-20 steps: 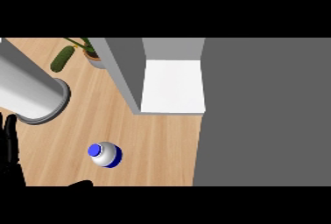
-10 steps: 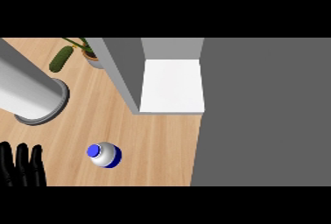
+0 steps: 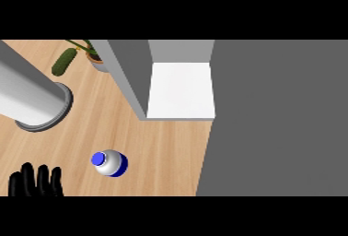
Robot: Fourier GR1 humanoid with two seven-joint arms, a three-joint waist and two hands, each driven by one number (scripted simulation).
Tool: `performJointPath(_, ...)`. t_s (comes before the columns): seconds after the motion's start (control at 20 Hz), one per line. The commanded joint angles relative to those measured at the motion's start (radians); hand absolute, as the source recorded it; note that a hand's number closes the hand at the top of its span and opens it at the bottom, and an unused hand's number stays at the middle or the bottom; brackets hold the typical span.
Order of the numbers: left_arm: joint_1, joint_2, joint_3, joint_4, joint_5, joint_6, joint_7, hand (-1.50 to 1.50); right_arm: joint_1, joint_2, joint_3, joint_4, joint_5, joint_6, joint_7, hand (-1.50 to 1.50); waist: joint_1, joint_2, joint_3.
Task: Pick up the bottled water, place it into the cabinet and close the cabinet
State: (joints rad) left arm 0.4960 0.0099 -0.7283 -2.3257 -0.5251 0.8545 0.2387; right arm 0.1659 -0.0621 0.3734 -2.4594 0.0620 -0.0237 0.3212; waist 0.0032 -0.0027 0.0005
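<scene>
The bottled water stood upright on the wooden desk, seen from above as a pale round body with a blue cap. It was near the lower part of the view, well apart from the cabinet, whose white inner floor lay open toward the desk. A grey upright panel bounded the cabinet on its left side. Bare wood stretched between the bottle and the cabinet's front lip, leaving an open lane. To the right, the desk was hidden by the cabinet's open dark grey door.

A large pale cylinder slanted in from the upper left, its rim resting near the desk's left side, well apart from the bottle. A potted plant sat at the top, just left of the grey panel.

The left robot hand showed at the lower left edge, fingers straight and pointing up, open and holding nothing, near the bottle but not touching it. Half a second earlier it was further left and higher; it had shifted rightward toward the bottle. The bottle itself had not moved. The right robot hand was out of view.
</scene>
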Motion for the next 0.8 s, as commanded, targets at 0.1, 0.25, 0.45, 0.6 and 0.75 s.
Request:
performJointPath(0.1, -0.016, -0.002, 0.025, -0.029, -0.146, -0.024, 0.126, -1.50, 0.015, 0.002, 0.075, -0.052, 0.100, -0.026, 0.024, -1.50, -0.006, 0.001, 0.000)
performJointPath(0.25, 0.025, 0.053, 0.003, 0.069, -0.003, 0.074, -0.029, -1.50, 0.012, -0.016, 0.041, -0.060, 0.071, -0.027, 0.020, -1.50, -0.001, -0.001, -0.001)
performJointPath(0.45, -0.075, 0.024, 0.137, 0.075, 0.011, 0.018, 0.081, -1.50, -0.066, 0.007, 0.096, -0.113, 0.137, -0.084, 0.162, -1.50, -0.003, 0.002, -0.002)
performJointPath(0.6, -0.096, 0.056, 0.210, 0.137, 0.126, 0.047, -0.004, -1.50, 0.009, -0.038, 0.100, -0.132, 0.108, -0.069, 0.114, -1.50, -0.008, 0.000, -0.002)
performJointPath(0.75, -0.057, 0.055, 0.177, 0.178, 0.222, 0.079, -0.088, -1.50, -0.039, -0.025, 0.131, -0.096, 0.133, -0.088, 0.118, -1.50, -0.003, 0.000, -0.002)
